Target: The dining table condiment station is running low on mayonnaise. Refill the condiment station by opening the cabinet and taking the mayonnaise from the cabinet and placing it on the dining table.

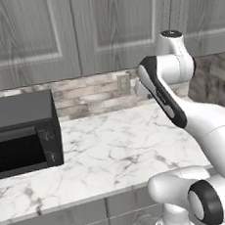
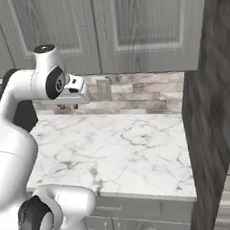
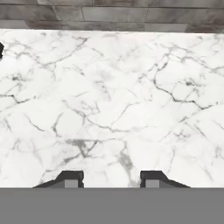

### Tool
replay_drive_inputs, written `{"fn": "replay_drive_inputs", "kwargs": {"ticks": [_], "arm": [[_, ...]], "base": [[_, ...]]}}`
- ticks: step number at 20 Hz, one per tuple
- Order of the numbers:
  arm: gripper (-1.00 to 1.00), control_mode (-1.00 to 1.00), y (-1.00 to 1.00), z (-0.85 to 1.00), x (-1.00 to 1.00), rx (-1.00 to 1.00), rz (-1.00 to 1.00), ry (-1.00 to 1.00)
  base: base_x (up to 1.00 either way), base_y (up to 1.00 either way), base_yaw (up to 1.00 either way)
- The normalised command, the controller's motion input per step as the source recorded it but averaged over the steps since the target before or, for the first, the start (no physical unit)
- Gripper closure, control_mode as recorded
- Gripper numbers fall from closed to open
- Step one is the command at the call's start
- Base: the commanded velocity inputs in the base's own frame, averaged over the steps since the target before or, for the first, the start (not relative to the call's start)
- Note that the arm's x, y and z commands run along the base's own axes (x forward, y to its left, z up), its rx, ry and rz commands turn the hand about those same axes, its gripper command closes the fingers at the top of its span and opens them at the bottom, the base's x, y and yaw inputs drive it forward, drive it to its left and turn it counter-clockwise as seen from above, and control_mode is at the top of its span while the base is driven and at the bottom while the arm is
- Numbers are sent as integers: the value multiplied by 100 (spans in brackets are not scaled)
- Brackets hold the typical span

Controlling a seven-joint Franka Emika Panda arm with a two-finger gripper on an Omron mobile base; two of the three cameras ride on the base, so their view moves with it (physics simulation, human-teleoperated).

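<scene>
The arm is folded high above the marble counter, its hand pointing straight down, just in front of the brick backsplash. The gripper hangs over bare marble, fingers apart with nothing between them. Above the counter, the cabinet doors stand shut, handles upright.

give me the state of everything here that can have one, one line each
cabinet: doors shut, handles untouched
microwave: door shut, sitting on the marble counter
gripper: fingers apart, nothing between them, held over the counter and pointing down at it
wall outlet: nothing plugged in
</scene>
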Motion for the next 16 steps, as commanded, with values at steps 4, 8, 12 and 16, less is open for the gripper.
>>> {"fn": "replay_drive_inputs", "kwargs": {"ticks": [4, 8, 12, 16], "arm": [[-100, -100, -1, 0, -20, 0, 0, -14], [-100, -100, -14, 27, -68, -1, -5, -42], [-100, -100, -33, 67, -74, -5, -4, -55], [-100, -100, -55, 86, -24, -1, 0, -55]], "base": [[0, 0, 0], [0, 0, 0], [0, 0, 0], [0, 0, 0]]}}
